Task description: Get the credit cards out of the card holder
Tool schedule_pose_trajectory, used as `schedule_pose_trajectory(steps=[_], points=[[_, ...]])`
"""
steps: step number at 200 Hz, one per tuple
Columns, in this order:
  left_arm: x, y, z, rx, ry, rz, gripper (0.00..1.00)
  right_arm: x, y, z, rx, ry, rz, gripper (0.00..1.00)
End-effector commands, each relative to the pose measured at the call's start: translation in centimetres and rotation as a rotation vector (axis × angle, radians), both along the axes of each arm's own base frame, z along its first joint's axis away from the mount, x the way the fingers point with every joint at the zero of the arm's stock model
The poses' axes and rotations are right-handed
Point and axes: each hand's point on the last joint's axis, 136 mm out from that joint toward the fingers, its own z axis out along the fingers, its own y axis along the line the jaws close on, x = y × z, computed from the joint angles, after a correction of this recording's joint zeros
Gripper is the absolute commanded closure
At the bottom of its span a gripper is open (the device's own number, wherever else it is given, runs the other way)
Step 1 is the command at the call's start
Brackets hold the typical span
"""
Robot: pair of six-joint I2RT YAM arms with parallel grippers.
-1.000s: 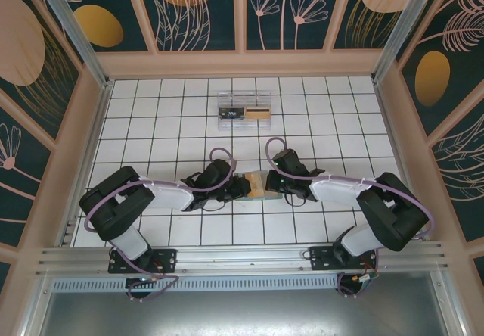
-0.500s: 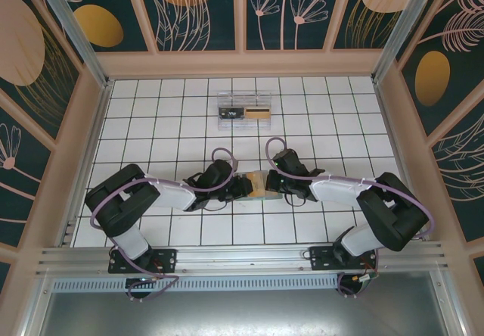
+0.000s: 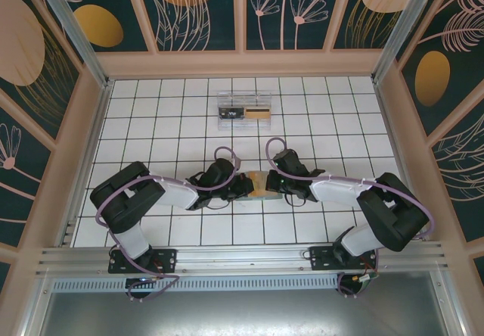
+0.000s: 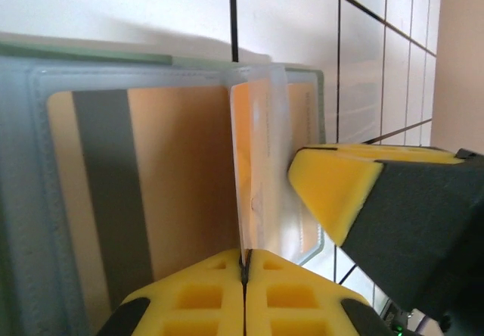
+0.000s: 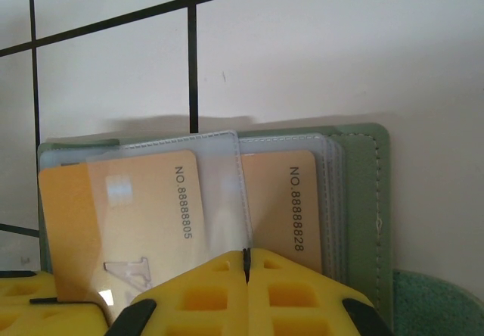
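left hand (image 4: 244, 264) low, clamped on card holder (image 5: 363, 200) | right hand (image 5: 246, 264) low, clamped likewise

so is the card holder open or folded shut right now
Open. The card holder lies spread on the tiles, its clear sleeves fanned out, with tan cards showing through them.

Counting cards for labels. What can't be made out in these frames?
Left wrist: left fingers hide the tan card's lower edge; pinching sleeve or card, unclear.
Right wrist: right fingers cover both cards' bottoms; rear sleeves' contents hidden.
Top external: card holder mostly under both fingers; cards too small to count.
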Motion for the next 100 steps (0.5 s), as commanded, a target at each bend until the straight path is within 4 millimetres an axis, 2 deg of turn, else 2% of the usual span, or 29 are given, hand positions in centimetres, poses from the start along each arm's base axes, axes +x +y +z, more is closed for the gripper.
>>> schedule_pose_trajectory(steps=[1, 22, 25, 35, 100], points=[[0.1, 0.7, -0.3, 0.026, 0.004, 0.02, 1.0, -3.2, -3.6, -3.8, -0.14, 0.142, -0.037, 0.95], [-0.1, 1.3, -0.9, 0.047, 0.016, 0.029, 1.0, -3.2, -3.7, -3.7, -0.14, 0.141, -0.04, 0.95], [0.0, 1.3, -0.1, 0.03, 0.002, 0.03, 1.0, -3.2, -3.7, -3.7, -0.141, 0.142, -0.039, 0.95], [0.1, 1.5, 0.1, 0.03, -0.001, 0.036, 1.0, -3.2, -3.7, -3.7, -0.141, 0.141, -0.042, 0.95], [-0.6, 3.7, -0.4, 0.057, 0.007, 0.06, 1.0, -3.1, -3.9, -3.6, -0.143, 0.138, -0.048, 0.95]])
